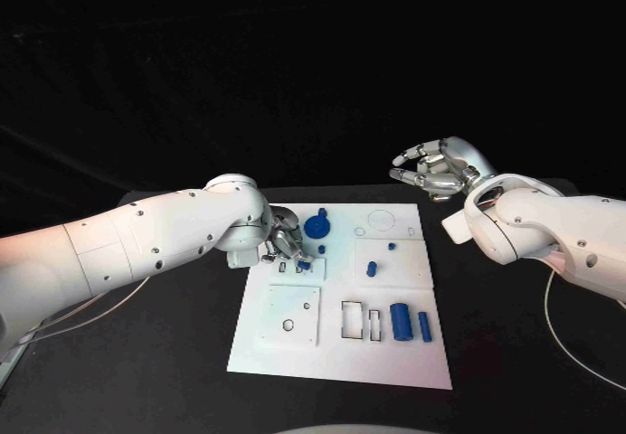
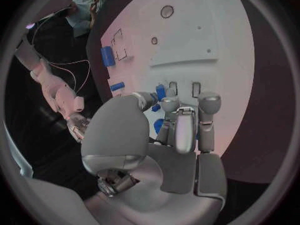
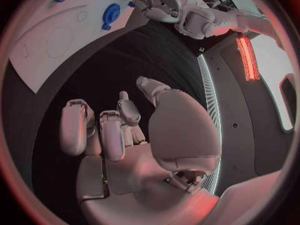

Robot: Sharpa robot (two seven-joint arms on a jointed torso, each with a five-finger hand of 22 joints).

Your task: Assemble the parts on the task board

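Two blue cylinders (image 1: 410,324) free on task board (image 1: 392,362); left hand (image 1: 287,242) pinching blue part (image 1: 304,257), right hand (image 1: 434,168) empty, partly open.

I see the black worktop (image 1: 156,362) spread under everything, dark and matte. Directly on it, in the middle, lies the white task board (image 1: 342,362), flat, its long side running away from me. Bare black surface surrounds the board on every side.

We note a white board (image 1: 342,357), blue parts (image 1: 401,322) on it, black table (image 1: 156,380), white arms (image 1: 144,240), silver hands (image 1: 434,170).
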